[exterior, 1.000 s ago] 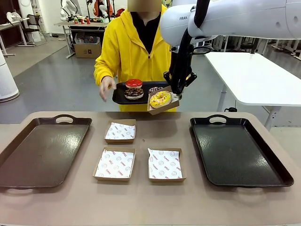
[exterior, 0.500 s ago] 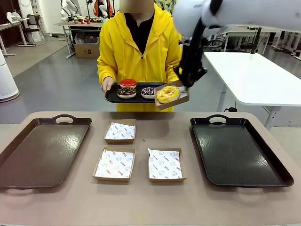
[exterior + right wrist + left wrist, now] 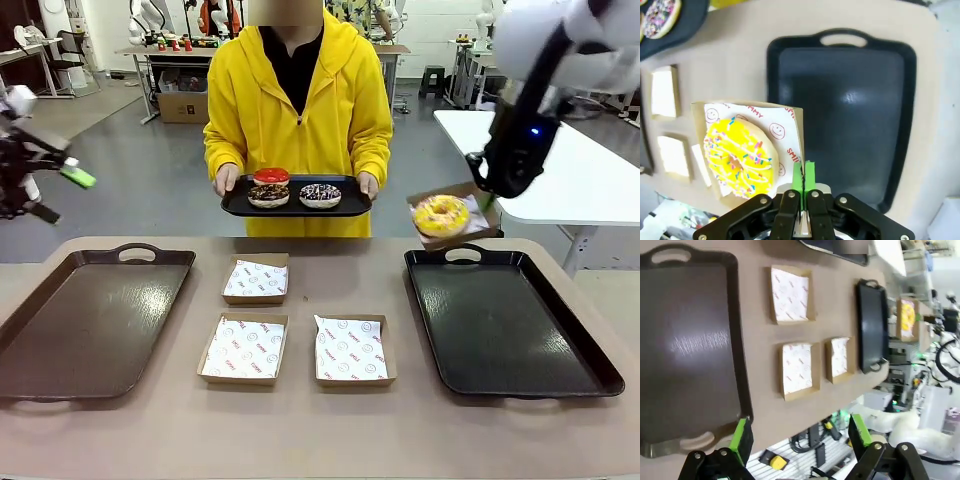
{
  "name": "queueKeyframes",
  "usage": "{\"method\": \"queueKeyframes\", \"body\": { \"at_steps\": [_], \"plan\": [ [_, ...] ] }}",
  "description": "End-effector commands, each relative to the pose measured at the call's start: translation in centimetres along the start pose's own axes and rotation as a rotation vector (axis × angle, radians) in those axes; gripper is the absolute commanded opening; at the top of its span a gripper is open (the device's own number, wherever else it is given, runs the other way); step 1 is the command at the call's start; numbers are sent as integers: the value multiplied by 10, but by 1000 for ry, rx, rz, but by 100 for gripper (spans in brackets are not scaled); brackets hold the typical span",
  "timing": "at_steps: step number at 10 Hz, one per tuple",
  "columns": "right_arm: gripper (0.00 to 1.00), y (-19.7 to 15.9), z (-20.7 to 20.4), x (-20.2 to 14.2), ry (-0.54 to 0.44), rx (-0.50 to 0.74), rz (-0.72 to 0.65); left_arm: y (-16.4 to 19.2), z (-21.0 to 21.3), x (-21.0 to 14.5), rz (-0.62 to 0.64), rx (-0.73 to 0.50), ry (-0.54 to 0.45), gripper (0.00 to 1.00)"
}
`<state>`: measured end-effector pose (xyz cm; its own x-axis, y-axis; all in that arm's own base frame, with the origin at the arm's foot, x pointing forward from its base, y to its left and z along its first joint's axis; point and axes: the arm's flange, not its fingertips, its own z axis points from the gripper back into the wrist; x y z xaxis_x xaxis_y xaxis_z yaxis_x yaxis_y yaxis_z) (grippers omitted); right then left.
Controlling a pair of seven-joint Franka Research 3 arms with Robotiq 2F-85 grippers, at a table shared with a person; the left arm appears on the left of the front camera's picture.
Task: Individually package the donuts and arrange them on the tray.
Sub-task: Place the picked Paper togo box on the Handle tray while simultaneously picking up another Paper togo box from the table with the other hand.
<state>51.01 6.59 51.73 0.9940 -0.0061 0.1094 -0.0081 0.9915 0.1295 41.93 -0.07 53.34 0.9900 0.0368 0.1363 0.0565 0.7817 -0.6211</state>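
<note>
- The yellow donut (image 3: 441,214) sat in a paper-lined cardboard box (image 3: 478,207), in the air to the right of centre in the front view. It was just above the far-left corner of the dark tray (image 3: 500,330) in the right half of the frame.
- The right gripper (image 3: 803,172) had its jaws pressed together on one side wall of the box, so the box hung tilted from that edge.
- The next job looked to be setting the box down. It would go best lowered level into a tray corner, base fully down before letting go, with room left for three more boxes.
- The other donuts (image 3: 294,189) lay on a small tray (image 3: 296,209) held by the person at upper centre.
- Three empty boxes (image 3: 245,347) waited at mid-table.
- The left gripper (image 3: 800,432), jaws spread and holding nothing, hovered at the left edge.
</note>
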Motion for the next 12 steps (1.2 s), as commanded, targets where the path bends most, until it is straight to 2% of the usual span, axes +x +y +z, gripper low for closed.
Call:
{"method": "queueKeyframes", "body": {
  "at_steps": [1,3,7,12],
  "plan": [
    [1,-20,-16,-21,-27,33,-13,-20,-34,25,-6,153,50,100],
    [1,-37,-30,-32,-19,49,-66,-45,-77,47,-40,252,98,100],
    [1,-47,-43,-39,10,55,-103,-62,-149,69,-53,391,88,100],
    [1,-45,-42,-35,25,28,-93,-77,-216,57,-131,466,58,100]
  ]
}}
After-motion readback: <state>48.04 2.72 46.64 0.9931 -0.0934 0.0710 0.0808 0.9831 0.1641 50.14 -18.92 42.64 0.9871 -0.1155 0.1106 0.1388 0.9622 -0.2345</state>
